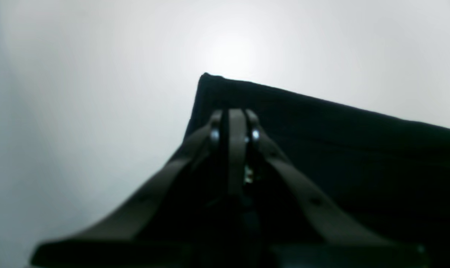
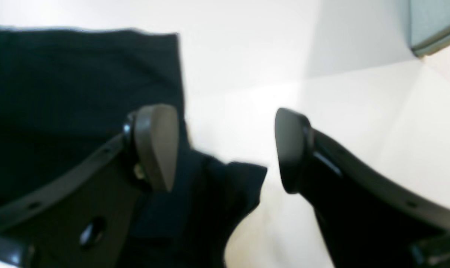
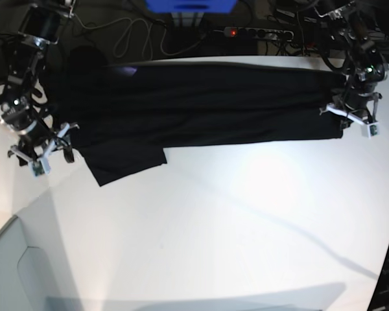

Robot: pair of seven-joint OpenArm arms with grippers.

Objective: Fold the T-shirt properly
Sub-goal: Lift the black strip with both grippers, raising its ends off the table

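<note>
Black T-shirt (image 3: 194,103) lies spread lengthwise across the far side of the white bench (image 3: 246,227), one sleeve (image 3: 126,162) poking toward the camera. Left hand (image 1: 235,123) is clenched at the shirt's corner, apparently pinching the hem edge. Right hand (image 2: 225,149) hangs released, jaws wide, w/ the shirt's end edge between them. Step in hand, prob.: gripping both ends for the lengthwise fold. Next: right hand must clench cloth before any lift.

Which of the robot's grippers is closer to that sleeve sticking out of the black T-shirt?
The right gripper. It hangs open just beside the sleeve at one end of the T-shirt. The left gripper is shut at the shirt's far end.
</note>
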